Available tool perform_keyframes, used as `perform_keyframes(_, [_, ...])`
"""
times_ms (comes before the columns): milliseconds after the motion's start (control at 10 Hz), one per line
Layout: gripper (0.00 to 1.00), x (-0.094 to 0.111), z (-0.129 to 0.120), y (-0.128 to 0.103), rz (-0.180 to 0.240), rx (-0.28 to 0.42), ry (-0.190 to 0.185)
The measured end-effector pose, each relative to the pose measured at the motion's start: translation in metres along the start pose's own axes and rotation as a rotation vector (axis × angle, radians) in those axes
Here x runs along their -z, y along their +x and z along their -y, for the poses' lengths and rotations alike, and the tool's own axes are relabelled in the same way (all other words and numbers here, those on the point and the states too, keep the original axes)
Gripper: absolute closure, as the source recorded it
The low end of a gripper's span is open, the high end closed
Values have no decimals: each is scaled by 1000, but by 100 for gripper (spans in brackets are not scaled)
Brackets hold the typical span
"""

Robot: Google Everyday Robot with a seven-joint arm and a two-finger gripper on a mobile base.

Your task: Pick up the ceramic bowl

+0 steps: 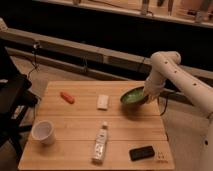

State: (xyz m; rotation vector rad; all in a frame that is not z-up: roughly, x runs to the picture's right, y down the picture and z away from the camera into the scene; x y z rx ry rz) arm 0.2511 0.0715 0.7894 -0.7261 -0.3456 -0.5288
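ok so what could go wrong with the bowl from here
The gripper is at the right rim of the ceramic bowl, which looks tipped. A hold on one edge could slip, letting the bowl drop back onto the table. The bowl also sits near the table's far right corner, so a slip or nudge there might send it off the edge.

White arm bent downward (from the right), pincer (pixel 147 93) low, wrist vertical
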Motion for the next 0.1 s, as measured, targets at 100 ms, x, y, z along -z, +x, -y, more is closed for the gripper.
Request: perform_keyframes(100, [100,1,0,0,0,0,0])
